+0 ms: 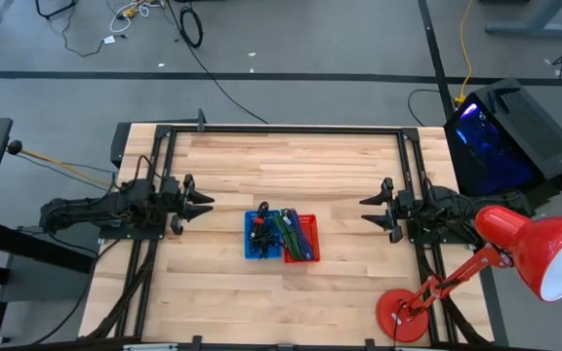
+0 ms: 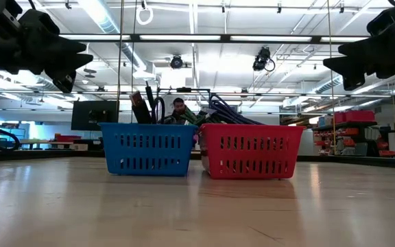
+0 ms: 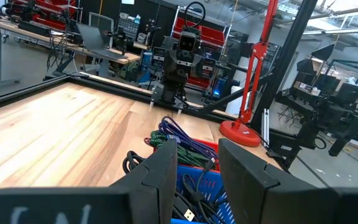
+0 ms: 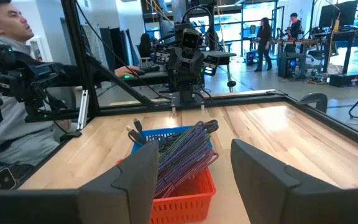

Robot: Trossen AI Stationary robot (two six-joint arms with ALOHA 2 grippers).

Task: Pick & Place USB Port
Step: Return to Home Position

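A blue basket (image 1: 260, 235) and a red basket (image 1: 303, 239) stand side by side on their bases at the table's middle, the blue one on the left. Both hold tangled cables, and a purple and green bundle (image 4: 182, 152) lies across them. The USB port is visible among the cables. My left gripper (image 1: 206, 206) hovers level to the left of the blue basket, open and empty (image 3: 197, 155). My right gripper (image 1: 365, 209) hovers level to the right of the red basket, open and empty (image 4: 194, 155). Both point at the baskets from well above the tabletop.
A black metal frame (image 1: 281, 130) runs around the wooden table. A red desk lamp (image 1: 530, 249) stands with its base (image 1: 405, 314) at the near right corner. A black computer case (image 1: 510, 136) sits beyond the right edge. A person (image 4: 8, 93) sits beside the table.
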